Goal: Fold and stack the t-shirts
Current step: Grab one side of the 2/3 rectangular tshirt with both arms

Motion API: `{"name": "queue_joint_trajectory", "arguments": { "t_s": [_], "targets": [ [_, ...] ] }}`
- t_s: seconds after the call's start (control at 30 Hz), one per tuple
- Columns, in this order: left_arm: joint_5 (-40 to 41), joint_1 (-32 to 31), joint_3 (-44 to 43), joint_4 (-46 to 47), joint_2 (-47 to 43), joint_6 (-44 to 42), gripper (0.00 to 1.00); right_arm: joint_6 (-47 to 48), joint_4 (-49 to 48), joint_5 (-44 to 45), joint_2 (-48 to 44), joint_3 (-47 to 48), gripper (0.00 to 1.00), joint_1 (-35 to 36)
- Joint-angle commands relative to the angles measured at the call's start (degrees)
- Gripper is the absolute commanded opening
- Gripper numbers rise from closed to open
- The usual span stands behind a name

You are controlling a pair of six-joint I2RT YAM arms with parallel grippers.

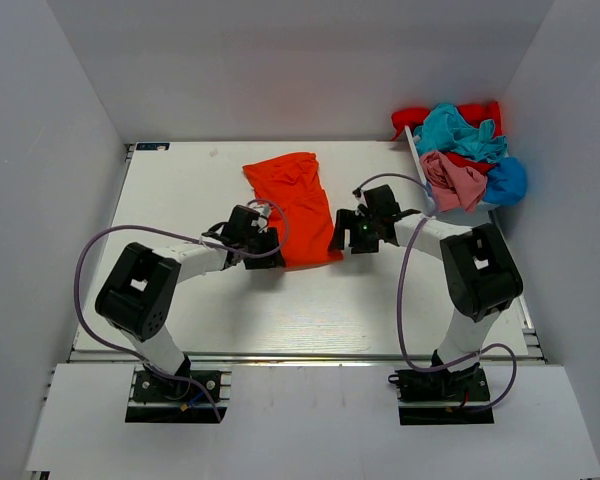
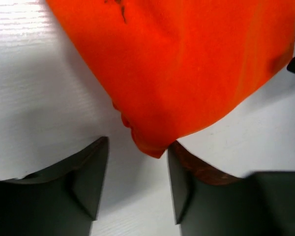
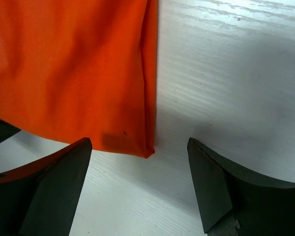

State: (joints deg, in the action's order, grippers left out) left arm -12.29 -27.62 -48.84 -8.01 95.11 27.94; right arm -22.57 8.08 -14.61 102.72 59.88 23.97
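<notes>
Left pincer (image 2: 137, 157), right pincer (image 3: 139, 147): t-shirt (image 1: 298, 205) corners

The left gripper (image 1: 263, 238) and right gripper (image 1: 352, 232) are black, with dark, matte, wedge-shaped fingers (image 3: 59, 187). Behind them, the left arm (image 1: 195, 258) and right arm (image 1: 427, 231) are white tubes joined by chunky black housings. A thin purple-grey cable (image 1: 79, 272) loops back from each gripper toward a black base plate (image 1: 177, 385).

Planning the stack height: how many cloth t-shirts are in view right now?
5. The bright orange-red t-shirt lies in the middle; the red t-shirt, teal t-shirt, pink t-shirt and blue t-shirt are heaped crumpled at the far right corner. The heap may hide more.
</notes>
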Motion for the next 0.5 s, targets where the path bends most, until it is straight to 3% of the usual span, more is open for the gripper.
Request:
{"name": "queue_joint_trajectory", "arguments": {
  "t_s": [0.0, 0.17, 0.27, 0.37, 0.4, 0.47],
  "targets": [
    [0.87, -0.33, -1.7, 1.07, 1.47, -0.61, 0.59, 1.21, 0.45, -3.23, 1.6, -0.46, 0.81, 0.03],
    [-0.88, -0.86, -1.7, 2.64, 2.8, -0.61, 0.37, 1.03, -1.57, -6.12, 2.05, -2.75, 0.68, -0.06],
    [-1.5, -0.86, -1.09, 2.65, 2.8, -0.08, 0.3, 0.42, -4.12, -7.09, 2.31, -3.71, 0.57, -0.15],
    [-2.03, -0.86, -0.39, 2.65, 2.28, -0.08, 0.22, 0.33, -4.82, -8.58, 2.93, -3.45, 0.4, 0.2],
    [-2.03, -1.38, -0.38, 2.65, 2.27, -0.08, 0.21, -0.1, -6.13, -9.03, 2.49, -4.06, 0.28, 0.03],
    [-2.03, -1.39, 0.67, 2.65, 1.05, 0.44, 0.12, -0.28, -7.36, -10.08, 1.79, -5.2, 0.16, 0.11]
  ]
}}
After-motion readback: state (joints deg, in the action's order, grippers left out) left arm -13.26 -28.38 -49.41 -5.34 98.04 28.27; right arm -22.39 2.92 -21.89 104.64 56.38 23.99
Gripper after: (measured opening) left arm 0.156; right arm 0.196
